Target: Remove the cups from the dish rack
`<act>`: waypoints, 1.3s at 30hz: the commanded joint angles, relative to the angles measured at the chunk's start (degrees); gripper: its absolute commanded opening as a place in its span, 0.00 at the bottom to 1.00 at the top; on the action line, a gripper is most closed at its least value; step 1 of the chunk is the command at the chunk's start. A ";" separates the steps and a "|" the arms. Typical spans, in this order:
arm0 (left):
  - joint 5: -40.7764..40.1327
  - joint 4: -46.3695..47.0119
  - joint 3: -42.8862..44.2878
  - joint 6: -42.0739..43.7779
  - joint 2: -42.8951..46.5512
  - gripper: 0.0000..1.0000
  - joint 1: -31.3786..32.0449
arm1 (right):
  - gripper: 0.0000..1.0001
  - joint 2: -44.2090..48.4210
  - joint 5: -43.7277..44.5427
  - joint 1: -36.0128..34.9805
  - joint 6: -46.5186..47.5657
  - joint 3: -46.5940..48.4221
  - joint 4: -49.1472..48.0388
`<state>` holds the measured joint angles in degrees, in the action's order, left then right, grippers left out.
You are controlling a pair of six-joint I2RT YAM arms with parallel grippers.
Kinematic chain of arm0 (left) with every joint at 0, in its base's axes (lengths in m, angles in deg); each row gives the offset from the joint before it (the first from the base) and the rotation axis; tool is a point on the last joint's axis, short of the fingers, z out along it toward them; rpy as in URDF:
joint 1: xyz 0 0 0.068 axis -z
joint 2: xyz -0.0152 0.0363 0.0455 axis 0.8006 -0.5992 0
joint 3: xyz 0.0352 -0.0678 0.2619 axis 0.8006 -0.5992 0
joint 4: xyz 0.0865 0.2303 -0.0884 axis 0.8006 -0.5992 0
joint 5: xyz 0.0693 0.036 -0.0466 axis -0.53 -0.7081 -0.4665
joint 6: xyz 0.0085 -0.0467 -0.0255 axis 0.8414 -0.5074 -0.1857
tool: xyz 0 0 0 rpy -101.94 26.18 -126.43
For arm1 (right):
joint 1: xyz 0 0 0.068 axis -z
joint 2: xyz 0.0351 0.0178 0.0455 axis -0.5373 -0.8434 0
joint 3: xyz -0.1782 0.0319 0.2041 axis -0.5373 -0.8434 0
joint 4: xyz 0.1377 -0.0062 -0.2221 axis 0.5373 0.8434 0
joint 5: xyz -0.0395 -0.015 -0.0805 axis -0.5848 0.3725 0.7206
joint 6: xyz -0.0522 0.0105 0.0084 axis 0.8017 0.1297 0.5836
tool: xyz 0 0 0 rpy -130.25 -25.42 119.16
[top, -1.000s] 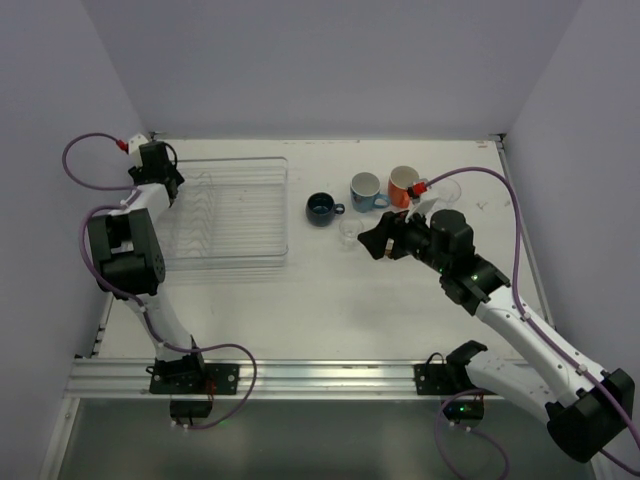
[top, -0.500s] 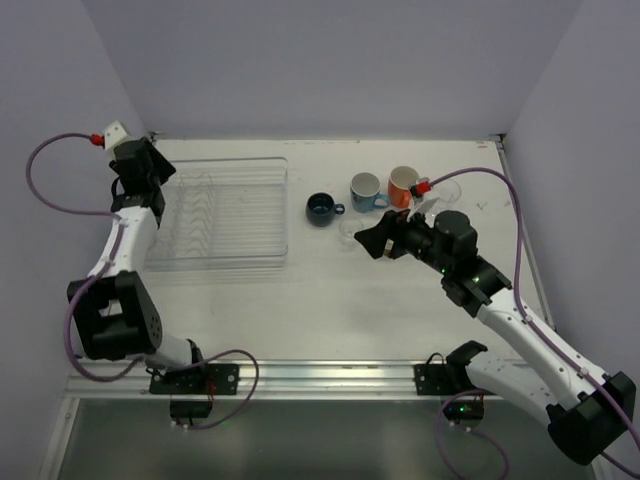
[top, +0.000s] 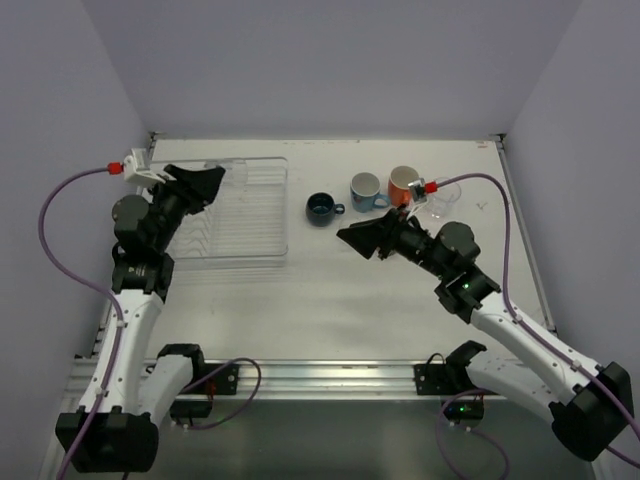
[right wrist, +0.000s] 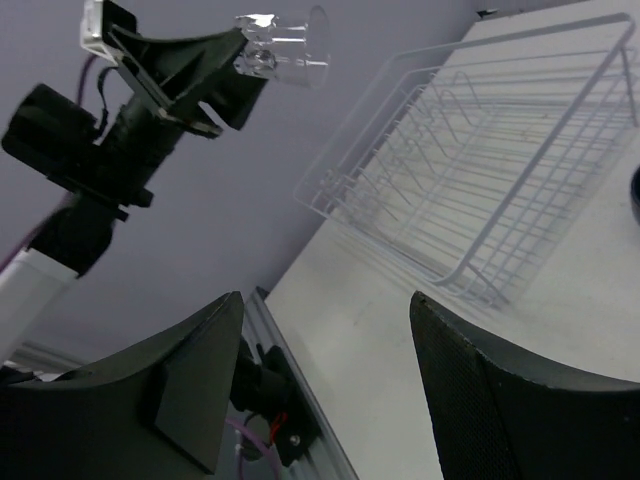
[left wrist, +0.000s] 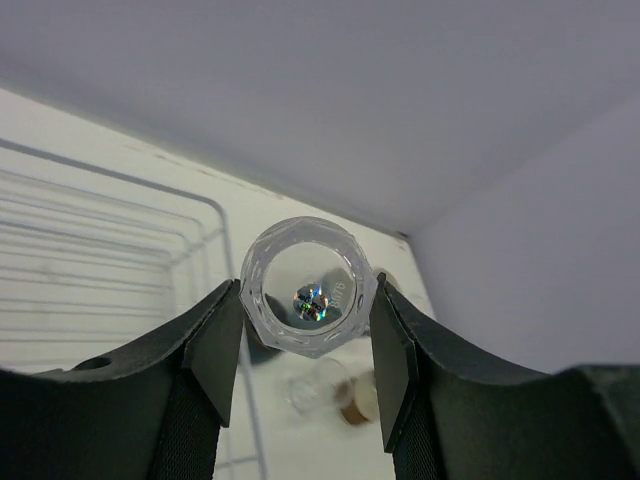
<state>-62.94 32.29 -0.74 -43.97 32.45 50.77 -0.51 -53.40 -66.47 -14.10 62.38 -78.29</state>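
- The left gripper (top: 210, 180) is closed on a small clear cup (left wrist: 308, 288), one finger on each side of it.
- The held cup is off the table (top: 330, 300), tipped on its side in the air above the dish rack (top: 235, 215).
- The dish rack sits at the far left corner of the table. No cup shows inside it.
- The right gripper (top: 355, 240) has its jaws spread wide with nothing between them. It hangs over the table to the right of the rack, on the near side of the mugs.
- Three mugs stand in a row near the far edge: a dark-blue mug (top: 322, 207) close to the rack's right side, then a light-blue mug (top: 366, 190), then an orange mug (top: 403, 183) just beside it.
- Another clear cup (top: 446, 193) stands right of the orange mug, partly behind the right arm's purple cable (top: 505, 215).
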 commanded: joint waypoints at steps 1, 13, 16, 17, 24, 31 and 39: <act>13.08 10.96 -4.49 -10.77 2.77 0.30 5.56 | 0.70 -2.30 -1.35 -2.31 -5.72 -0.43 -14.57; 19.25 27.69 -14.35 -23.37 6.47 0.29 17.43 | 0.70 -14.16 -6.52 -5.13 -8.88 5.37 -27.23; 18.64 27.87 -14.44 -23.10 6.82 0.29 18.84 | 0.69 -16.44 -8.38 -5.92 -10.38 6.69 -29.17; 18.55 27.96 -14.52 -23.10 6.91 0.29 19.11 | 0.67 -16.80 -9.17 -6.19 -10.38 6.87 -29.61; 16.44 28.05 -15.67 -22.58 5.86 0.29 21.92 | 0.59 -19.35 -11.10 -7.77 -10.03 8.89 -30.32; 14.60 29.37 -15.49 -21.70 3.74 0.30 26.23 | 0.34 -21.55 -11.02 -8.21 -10.82 9.86 -32.33; 11.88 15.97 -10.49 -11.28 4.79 0.98 26.32 | 0.00 -14.19 -4.00 -8.12 -4.59 8.09 -21.32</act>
<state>-48.73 55.15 -15.78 -62.85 35.99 76.76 -19.80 -61.86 -74.45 -23.43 69.98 -105.30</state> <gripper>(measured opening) 0.919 0.132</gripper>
